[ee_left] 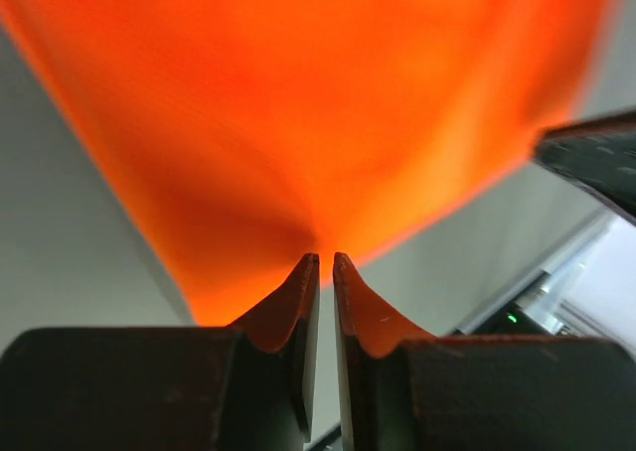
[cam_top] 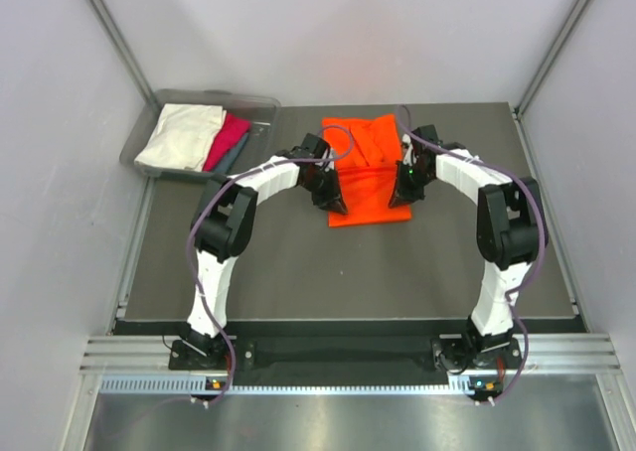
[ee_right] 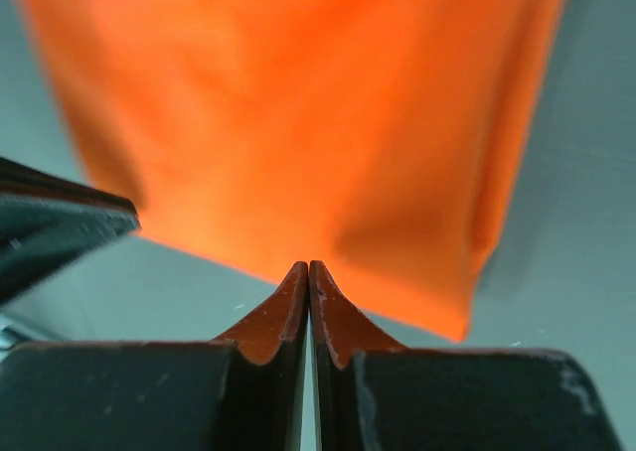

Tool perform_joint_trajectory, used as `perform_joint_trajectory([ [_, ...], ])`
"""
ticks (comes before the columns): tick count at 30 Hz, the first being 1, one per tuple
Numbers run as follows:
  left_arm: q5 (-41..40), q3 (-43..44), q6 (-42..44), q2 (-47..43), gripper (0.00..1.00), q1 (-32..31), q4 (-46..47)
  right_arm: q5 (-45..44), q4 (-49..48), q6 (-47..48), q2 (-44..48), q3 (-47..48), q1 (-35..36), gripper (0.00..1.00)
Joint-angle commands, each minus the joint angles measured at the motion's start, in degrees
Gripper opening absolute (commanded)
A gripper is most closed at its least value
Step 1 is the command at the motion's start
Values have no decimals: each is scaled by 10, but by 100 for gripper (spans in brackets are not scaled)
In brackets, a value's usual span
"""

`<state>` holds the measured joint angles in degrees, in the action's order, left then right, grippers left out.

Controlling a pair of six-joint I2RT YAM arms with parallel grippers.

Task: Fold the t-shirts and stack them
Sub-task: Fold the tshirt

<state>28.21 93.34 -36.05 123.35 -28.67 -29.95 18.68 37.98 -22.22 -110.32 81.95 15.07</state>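
Closed and empty just above the orange t-shirt (cam_top: pixel 366 178), far-centre on the bench (cam_top: pixel 298 272), by its left edge, the left end effector (ee_left: pixel 325 258) mirrored the right end effector (ee_right: pixel 309 264), pressed together at the opposite edge, likely to fold evenly.

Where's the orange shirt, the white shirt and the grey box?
orange t-shirt (cam_top: pixel 368 188): top view, middle of the folded cloth.
cream-white t-shirt (cam_top: pixel 181 135): top view, middle of its top face.
grey bin (cam_top: pixel 229 95): top view, on its far rim.

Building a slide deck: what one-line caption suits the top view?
Left gripper and right gripper at the orange t-shirt's sides; other shirts lie in the bin.
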Motion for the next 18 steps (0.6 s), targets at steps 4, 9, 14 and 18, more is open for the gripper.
perform_joint_trajectory([
  [4,-33,20,43,37,15,18,-17,-39,-34,35,-4,-52,-36,1],
  [9,-41,-9,63,10,15,10,-27,-39,-17,49,34,-72,-60,1],
  [14,-32,24,50,-25,19,17,-5,12,-24,27,54,-30,-59,17],
  [18,3,97,20,41,19,28,2,52,-61,-15,10,10,-60,25],
])
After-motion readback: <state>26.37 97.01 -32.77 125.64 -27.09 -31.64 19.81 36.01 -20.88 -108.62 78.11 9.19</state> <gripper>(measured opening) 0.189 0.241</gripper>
